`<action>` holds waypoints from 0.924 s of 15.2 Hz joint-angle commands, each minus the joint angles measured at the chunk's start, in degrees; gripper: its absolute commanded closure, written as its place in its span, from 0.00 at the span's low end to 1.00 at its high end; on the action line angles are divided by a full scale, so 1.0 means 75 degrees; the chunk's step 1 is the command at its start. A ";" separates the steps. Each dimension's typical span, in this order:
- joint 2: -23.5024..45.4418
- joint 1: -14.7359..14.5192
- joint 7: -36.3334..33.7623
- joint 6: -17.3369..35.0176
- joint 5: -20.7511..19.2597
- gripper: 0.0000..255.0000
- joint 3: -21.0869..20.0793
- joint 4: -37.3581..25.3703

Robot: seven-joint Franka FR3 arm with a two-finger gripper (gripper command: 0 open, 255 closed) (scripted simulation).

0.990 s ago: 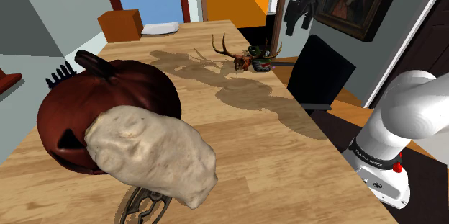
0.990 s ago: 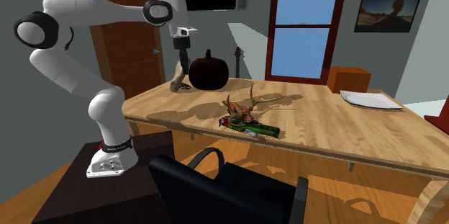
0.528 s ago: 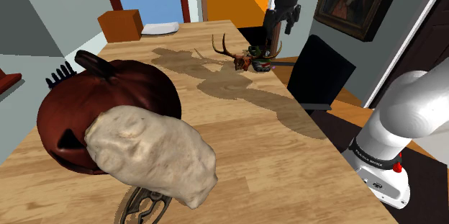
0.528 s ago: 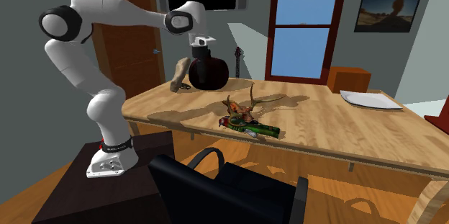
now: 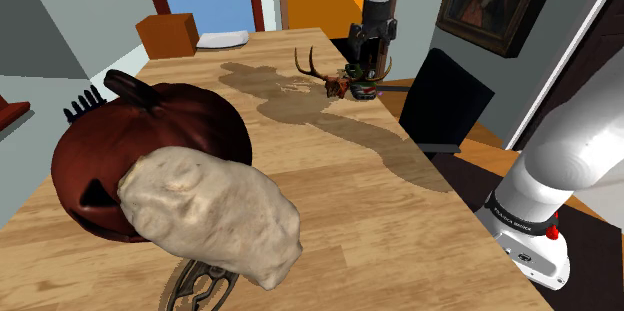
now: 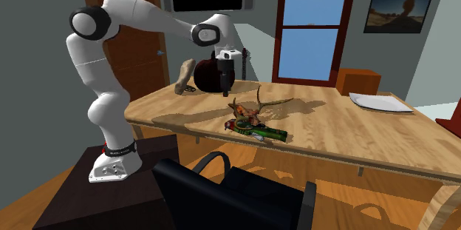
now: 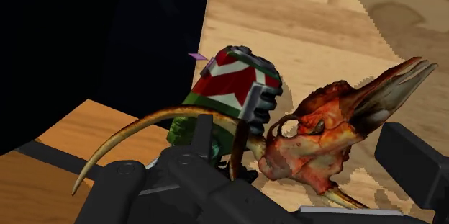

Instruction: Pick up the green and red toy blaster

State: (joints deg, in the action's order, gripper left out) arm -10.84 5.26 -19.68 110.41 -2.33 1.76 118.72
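Toy blaster (image 6: 256,128), green with a red-and-white patterned end, lies on the desk (image 6: 354,136) near its front edge, at the middle of the second exterior frame, tight against an antlered skull (image 6: 248,109). Your pincer (image 6: 225,90) hangs above the desk, up and left of the blaster in that frame, its fingers apart and clasping nothing. In the wrist view the blaster sits just ahead, an antler curving across it. I judge you are in the approach: nothing is gripped yet. Descent, closing on the body clear of the antler, and the lift remain.
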 commanded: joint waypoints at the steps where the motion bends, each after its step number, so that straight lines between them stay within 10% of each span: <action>1: 0.0588 0.0091 -0.0190 0.0165 -0.0004 0.00 0.0070 -0.0404; 14: 0.4091 0.0708 -0.1140 0.0473 0.0302 0.00 0.0627 -0.3436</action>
State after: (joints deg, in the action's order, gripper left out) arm 17.48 10.16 -27.68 114.06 -0.39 6.16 95.33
